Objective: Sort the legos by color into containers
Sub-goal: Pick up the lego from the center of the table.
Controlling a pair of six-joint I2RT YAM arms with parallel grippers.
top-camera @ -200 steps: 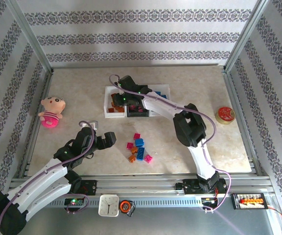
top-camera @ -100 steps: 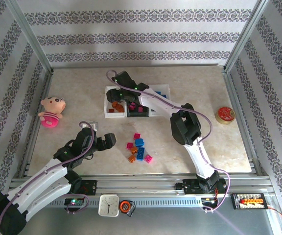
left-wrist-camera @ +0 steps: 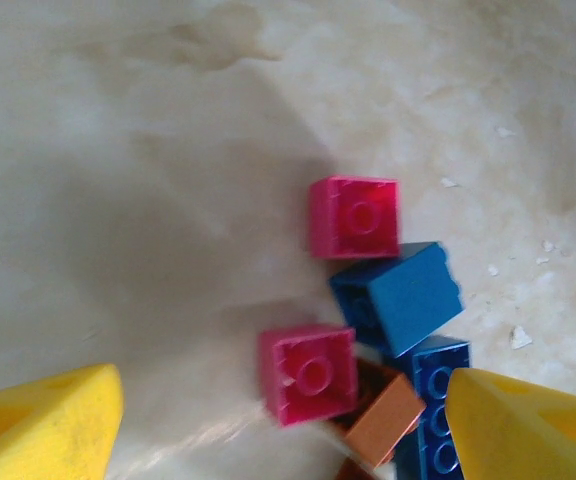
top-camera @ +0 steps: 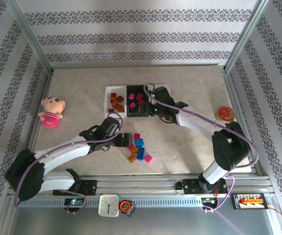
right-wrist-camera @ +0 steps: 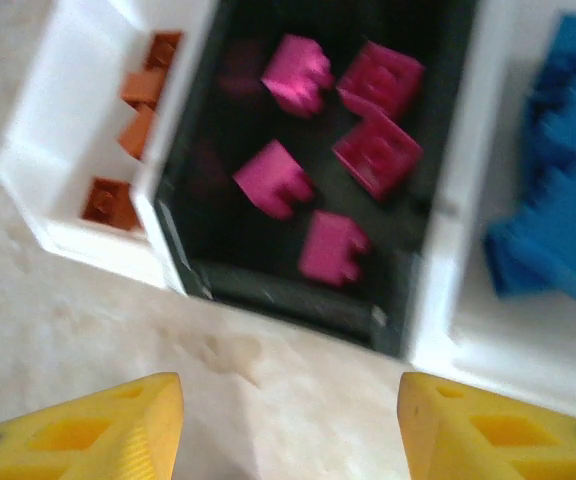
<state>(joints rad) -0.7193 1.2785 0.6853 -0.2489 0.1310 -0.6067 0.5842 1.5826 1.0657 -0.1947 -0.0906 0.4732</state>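
Several loose legos (top-camera: 139, 148) lie mid-table in pink, blue and orange. My left gripper (top-camera: 124, 138) is at their left edge. It is open (left-wrist-camera: 283, 425), and a pink brick (left-wrist-camera: 308, 372) lies between its yellow fingers (left-wrist-camera: 58, 425), touching neither. Around that brick are another pink brick (left-wrist-camera: 355, 217), two blue bricks (left-wrist-camera: 403, 295) and an orange one (left-wrist-camera: 383, 420). The containers stand in a row: a white tray (right-wrist-camera: 68, 230) with orange bricks (top-camera: 115, 102), a black tray (right-wrist-camera: 268, 285) with pink bricks (right-wrist-camera: 378, 150), and a white tray (right-wrist-camera: 528, 350) with blue bricks (right-wrist-camera: 568, 200). My right gripper (right-wrist-camera: 288, 430) is open and empty, above the table before the black tray.
A pink plush doll (top-camera: 51, 111) sits at the left edge. A round red tin (top-camera: 224, 113) sits at the right. The right arm (top-camera: 195, 121) crosses over the right white tray. A clock (top-camera: 108, 204) and a tape measure (top-camera: 127, 205) rest on the front rail.
The right gripper has opened and swung right, from the left white tray to the front of the black tray. The left arm has reached right, up to the loose pile.
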